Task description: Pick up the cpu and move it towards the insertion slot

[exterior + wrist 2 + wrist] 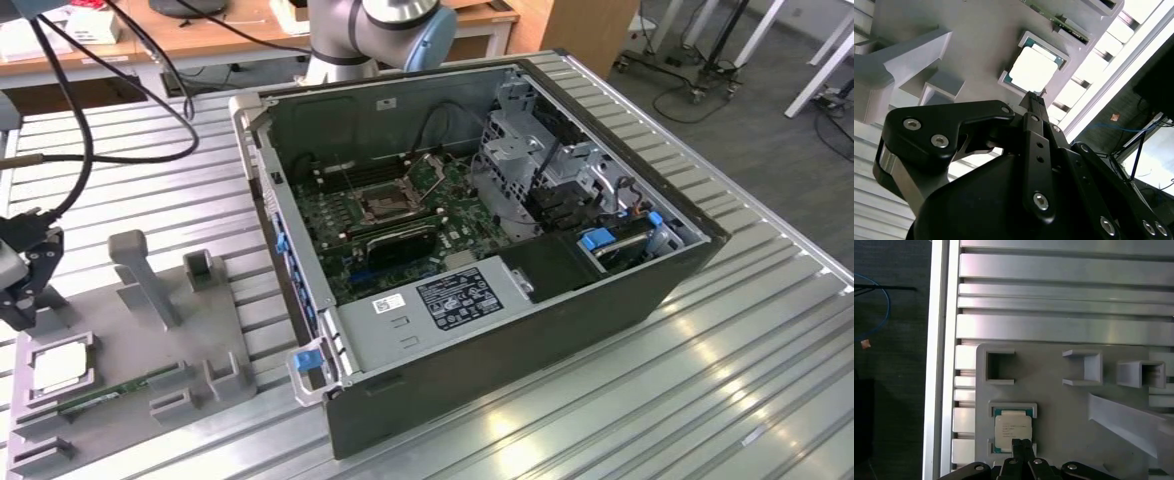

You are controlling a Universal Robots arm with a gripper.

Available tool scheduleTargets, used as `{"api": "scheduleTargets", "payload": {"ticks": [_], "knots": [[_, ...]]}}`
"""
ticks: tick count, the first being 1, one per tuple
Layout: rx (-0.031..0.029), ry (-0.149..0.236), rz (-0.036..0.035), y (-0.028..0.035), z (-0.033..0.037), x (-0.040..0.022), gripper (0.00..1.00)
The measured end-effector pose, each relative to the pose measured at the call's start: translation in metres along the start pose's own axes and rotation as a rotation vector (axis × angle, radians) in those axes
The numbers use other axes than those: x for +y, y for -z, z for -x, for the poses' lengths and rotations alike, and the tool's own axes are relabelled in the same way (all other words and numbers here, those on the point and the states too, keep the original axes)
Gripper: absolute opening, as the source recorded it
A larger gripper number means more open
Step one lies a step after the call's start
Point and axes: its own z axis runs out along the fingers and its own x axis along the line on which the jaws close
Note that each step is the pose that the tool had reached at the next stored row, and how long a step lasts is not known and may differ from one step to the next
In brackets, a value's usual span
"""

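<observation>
Gripper (1022,444) fingers pressed together, empty, over cpu (1013,426) edge; cpu seated in recess by grey tray (1064,410) edge; print unreadable.

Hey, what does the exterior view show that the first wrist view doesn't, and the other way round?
The exterior view adds the open computer case, with the insertion slot on its board. The first wrist view adds a blue cable over the dark floor beside the table. Both show the cpu seated in the grey fixture on that slatted table, with the shut end effector close by it.
</observation>
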Motion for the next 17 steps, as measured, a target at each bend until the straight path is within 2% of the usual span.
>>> {"api": "scheduleTargets", "payload": {"ticks": [9,17], "knots": [[-0.0002,0.000,0.0001,-0.0118,-0.0042,-0.0001,0.11],[0.0000,-0.003,0.0000,-0.0182,-0.0049,-0.0012,0.11]]}}
